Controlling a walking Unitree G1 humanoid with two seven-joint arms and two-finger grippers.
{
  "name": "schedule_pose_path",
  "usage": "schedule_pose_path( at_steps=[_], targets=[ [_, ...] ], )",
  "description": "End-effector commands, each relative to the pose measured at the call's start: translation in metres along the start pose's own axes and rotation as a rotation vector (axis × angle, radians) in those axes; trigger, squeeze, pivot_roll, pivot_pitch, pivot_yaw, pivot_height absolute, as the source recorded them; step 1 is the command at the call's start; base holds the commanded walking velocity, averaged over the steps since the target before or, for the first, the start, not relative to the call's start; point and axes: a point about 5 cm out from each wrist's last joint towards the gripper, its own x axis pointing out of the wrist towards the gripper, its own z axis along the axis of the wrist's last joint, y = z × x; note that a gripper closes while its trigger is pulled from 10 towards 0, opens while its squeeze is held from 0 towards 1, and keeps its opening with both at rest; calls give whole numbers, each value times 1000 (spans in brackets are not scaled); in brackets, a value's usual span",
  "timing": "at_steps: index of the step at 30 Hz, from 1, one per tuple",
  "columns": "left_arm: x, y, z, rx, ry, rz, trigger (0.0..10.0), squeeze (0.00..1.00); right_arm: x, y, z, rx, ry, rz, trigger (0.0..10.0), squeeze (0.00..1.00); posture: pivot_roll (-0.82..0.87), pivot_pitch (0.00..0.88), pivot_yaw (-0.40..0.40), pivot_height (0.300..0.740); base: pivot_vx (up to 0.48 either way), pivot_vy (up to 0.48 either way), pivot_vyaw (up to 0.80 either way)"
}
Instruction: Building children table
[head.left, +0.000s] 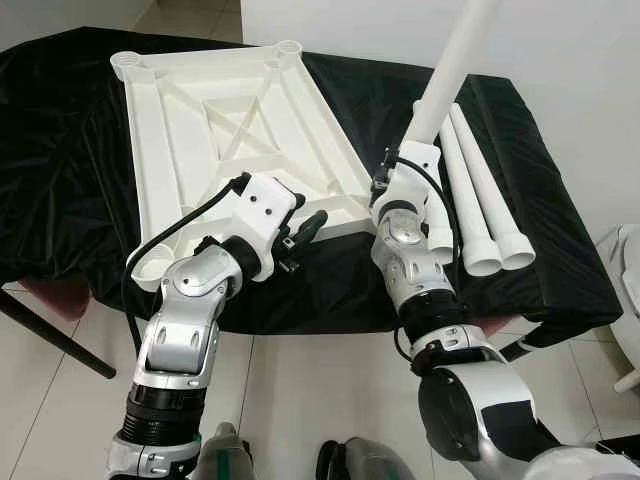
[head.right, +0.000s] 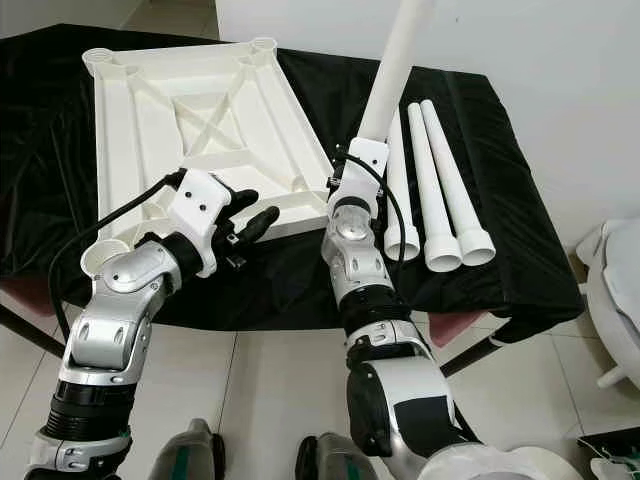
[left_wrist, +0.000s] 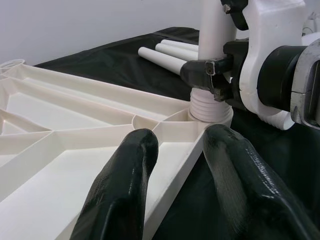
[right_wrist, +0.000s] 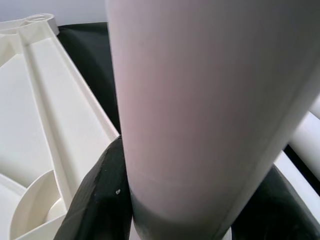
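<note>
From the head views, the white tabletop (head.left: 230, 130) lies upside down on a black-draped table (head.left: 60, 180), its ribbed underside up and its long axis running away from the robot. The right gripper (head.right: 352, 185) is clenched around one white table leg (head.right: 395, 70), which stands nearly upright at the near right corner socket — tilted slightly right. Three spare legs (head.right: 440, 190) lie side by side just beside it, pointing away.

In the left wrist view, the left gripper (left_wrist: 175, 185) straddles the tabletop's near edge, fingers (left_wrist: 122, 190) spread — released.

In the right wrist view, black fingers (right_wrist: 100, 195) clamp the leg's shaft.
</note>
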Motion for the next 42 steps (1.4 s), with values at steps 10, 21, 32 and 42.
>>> schedule_pose_path(
  at_steps=[10, 21, 32, 42],
  targets=[
    [0, 8, 5, 25, -17, 150, 10000, 0, -4, -1, -19, 6, 59, -116, 10000, 0, 82, 36, -68, 740, 0, 0, 0],
    [-2, 9, 5, 27, -15, 158, 10000, 0, -3, 1, -14, 19, -3, -29, 10000, 1000, 84, 37, -72, 740, 0, 0, 0],
    [0, 10, 6, 27, -23, 160, 10000, 0, 2, -2, -11, -35, -71, 203, 10000, 0, 77, 30, -75, 740, 0, 0, 0],
    [1, 10, 7, 30, -26, 163, 10000, 0, 16, -31, -10, -126, -54, 392, 10000, 0, 74, 27, -74, 740, 0, 0, 0]
  ],
)
